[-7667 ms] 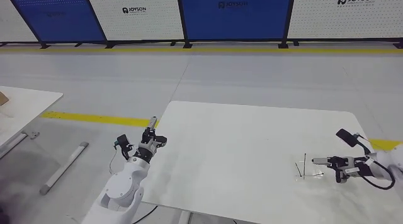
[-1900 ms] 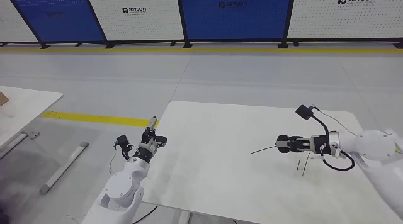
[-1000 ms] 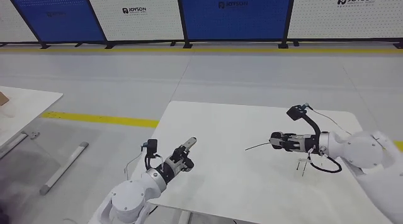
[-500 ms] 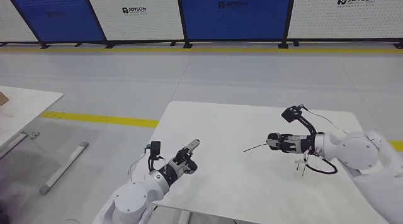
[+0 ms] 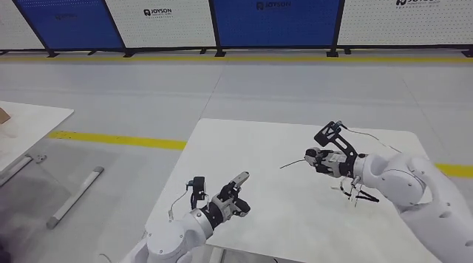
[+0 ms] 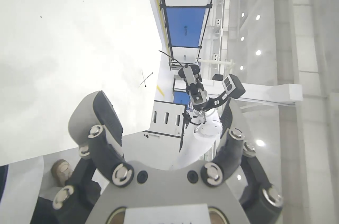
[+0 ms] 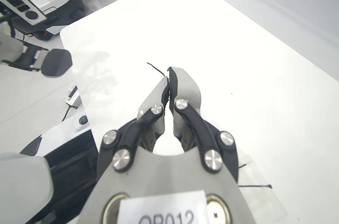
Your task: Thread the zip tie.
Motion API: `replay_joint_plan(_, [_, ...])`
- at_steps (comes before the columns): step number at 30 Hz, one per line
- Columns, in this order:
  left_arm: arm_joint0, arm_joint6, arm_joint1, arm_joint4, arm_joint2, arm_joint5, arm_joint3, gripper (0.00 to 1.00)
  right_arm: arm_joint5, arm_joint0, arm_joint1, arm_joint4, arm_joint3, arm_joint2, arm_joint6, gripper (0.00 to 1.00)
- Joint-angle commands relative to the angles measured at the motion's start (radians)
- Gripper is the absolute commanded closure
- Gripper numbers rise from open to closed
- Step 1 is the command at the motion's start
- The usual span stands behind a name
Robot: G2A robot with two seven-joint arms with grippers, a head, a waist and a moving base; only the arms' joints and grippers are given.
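A thin black zip tie (image 5: 293, 164) is held above the white table (image 5: 251, 145), right of its middle. My right gripper (image 5: 311, 159) is shut on it, and its tail sticks out to the left. In the right wrist view the zip tie (image 7: 155, 69) pokes out past the closed fingertips of the right gripper (image 7: 168, 77). My left gripper (image 5: 238, 184) hovers at the table's front edge, open and holding nothing. In the left wrist view the left gripper (image 6: 169, 113) has its pads wide apart and faces the right gripper (image 6: 188, 74) farther off.
Two spare zip ties (image 5: 354, 193) lie crossed on the table below the right arm, seen also as spare zip ties (image 6: 145, 79) in the left wrist view. Another table (image 5: 26, 126) stands at far left. Blue and white panels (image 5: 273, 4) line the back.
My left arm has swung from the table's left corner to its front edge, toward the middle. The right gripper lifted a zip tie off the table and carried it left.
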Motion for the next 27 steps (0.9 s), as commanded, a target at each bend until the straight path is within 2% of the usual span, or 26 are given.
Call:
replay_joint_plan(1, [-0.038,0.052,0.013,-0.031,0.032,0.0,0.005,0.0,0.0,0.001,0.0,0.001,0.002,0.0,0.002,1.0])
replay_joint_plan(9, [-0.038,0.052,0.013,-0.031,0.032,0.0,0.005,0.0,0.0,0.001,0.0,0.001,0.002,0.0,0.002,1.0])
replay_joint_plan(11, [-0.036,0.053,0.011,-0.059,0.04,0.0,0.019,0.0,0.002,0.0,0.0,-0.005,0.001,0.0,-0.002,1.0])
replay_joint_plan(15, [-0.066,0.099,0.011,-0.193,0.073,0.0,0.041,0.0,0.044,-0.005,-0.005,-0.213,-0.068,-0.023,-0.044,1.0])
replay_joint_plan(18, [-0.111,0.146,0.024,-0.299,0.108,0.0,0.058,0.0,0.062,-0.015,-0.009,-0.337,-0.113,-0.046,-0.065,1.0])
replay_joint_plan(21, [-0.17,0.229,0.046,-0.415,0.155,0.0,0.067,0.0,0.02,-0.02,-0.013,-0.38,-0.128,-0.054,-0.072,1.0])
replay_joint_plan(22, [-0.198,0.257,0.057,-0.46,0.183,0.0,0.07,0.0,0.0,-0.021,-0.013,-0.401,-0.132,-0.056,-0.076,1.0])
replay_joint_plan(25, [-0.27,0.335,0.084,-0.555,0.242,0.0,0.074,0.0,0.0,-0.022,-0.012,-0.429,-0.15,-0.073,-0.08,1.0])
replay_joint_plan(27, [-0.334,0.388,0.108,-0.63,0.306,0.0,0.086,0.0,0.0,-0.017,-0.008,-0.438,-0.159,-0.089,-0.084,1.0])
